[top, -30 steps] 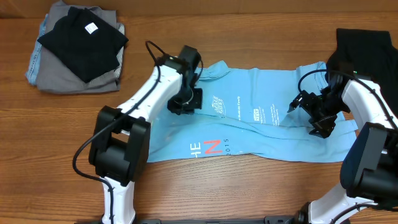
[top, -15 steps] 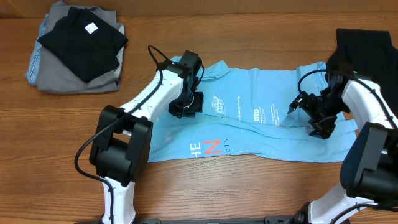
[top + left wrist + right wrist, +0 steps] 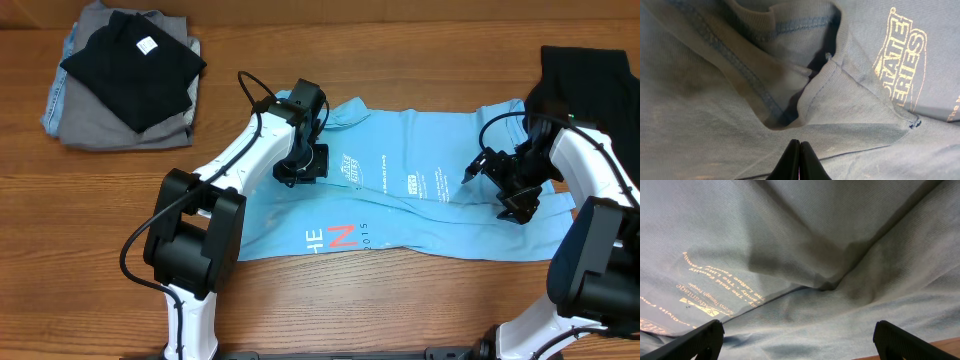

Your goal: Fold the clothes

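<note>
The clothes are one light blue T-shirt (image 3: 420,205) lying partly folded across the middle of the table, with small white print (image 3: 350,167) and white and coral letters (image 3: 335,238) showing. My left gripper (image 3: 300,166) is shut over the shirt's left part, next to the collar. In the left wrist view its black fingertips (image 3: 800,146) are pressed together with no cloth between them, just below the collar fold (image 3: 805,75). My right gripper (image 3: 512,188) is open over the shirt's right part. Its two fingers (image 3: 702,337) stand wide apart above creased fabric (image 3: 830,280).
A stack of folded clothes (image 3: 125,70), black on grey, sits at the back left. A dark garment (image 3: 590,70) lies at the back right, behind my right arm. Bare wooden table (image 3: 90,260) shows in front and to the left of the shirt.
My left gripper has shifted slightly to the right and towards the back, staying shut over the shirt. The right arm and the shirt have not moved.
</note>
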Controlling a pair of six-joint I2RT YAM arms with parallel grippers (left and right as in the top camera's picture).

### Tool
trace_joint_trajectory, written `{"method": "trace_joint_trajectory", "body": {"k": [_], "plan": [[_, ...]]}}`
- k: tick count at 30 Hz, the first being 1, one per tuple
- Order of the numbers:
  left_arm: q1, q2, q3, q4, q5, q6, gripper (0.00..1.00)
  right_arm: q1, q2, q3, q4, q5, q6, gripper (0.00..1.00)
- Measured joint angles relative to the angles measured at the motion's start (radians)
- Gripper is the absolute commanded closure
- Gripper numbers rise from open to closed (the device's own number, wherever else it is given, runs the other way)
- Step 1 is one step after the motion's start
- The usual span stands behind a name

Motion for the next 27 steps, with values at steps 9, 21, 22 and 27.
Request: {"method": "trace_joint_trajectory", "body": {"k": [9,21,22,27], "plan": [[0.0,0.0,-0.019,0.008,-0.001,-0.008,0.96,0.0,0.0,0.0,0.0,0.0,0.0,0.0],[0.0,0.0,-0.023,0.029,-0.002,-0.01,0.96,0.0,0.0,0.0,0.0,0.0,0.0,0.0],[0.0,0.0,-0.025,0.032,-0.002,-0.01,0.96,0.0,0.0,0.0,0.0,0.0,0.0,0.0],[0.0,0.0,-0.041,0.036,-0.002,-0.01,0.96,0.0,0.0,0.0,0.0,0.0,0.0,0.0]]}}
